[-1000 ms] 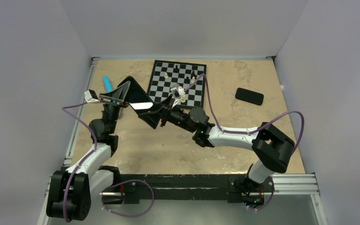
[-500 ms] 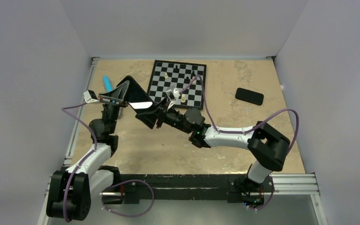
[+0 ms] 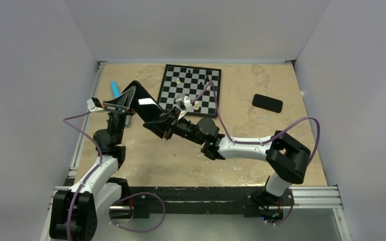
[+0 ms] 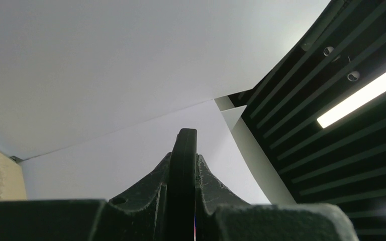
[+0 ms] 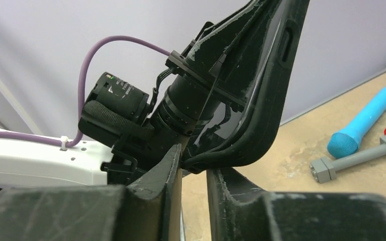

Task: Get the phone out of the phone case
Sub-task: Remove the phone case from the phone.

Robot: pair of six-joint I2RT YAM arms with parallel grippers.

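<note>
Two grippers hold one black phone case [image 3: 151, 118] above the table [image 3: 267, 122], upper left of centre in the top view. The left gripper [image 3: 123, 104] is clamped tight on the case's upper end, which shows as a thin dark edge between its fingers [image 4: 146, 193] in the left wrist view. The phone [image 3: 147, 104] shows within the case, its screen catching glare. The right gripper [image 3: 167, 122] pinches the case's lower rim. Further right lies a chessboard [image 3: 191, 85], then a black slab [image 3: 267, 103].

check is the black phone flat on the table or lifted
Lifted, tilted: left claw and right claw hold the black cased phone up.
</note>
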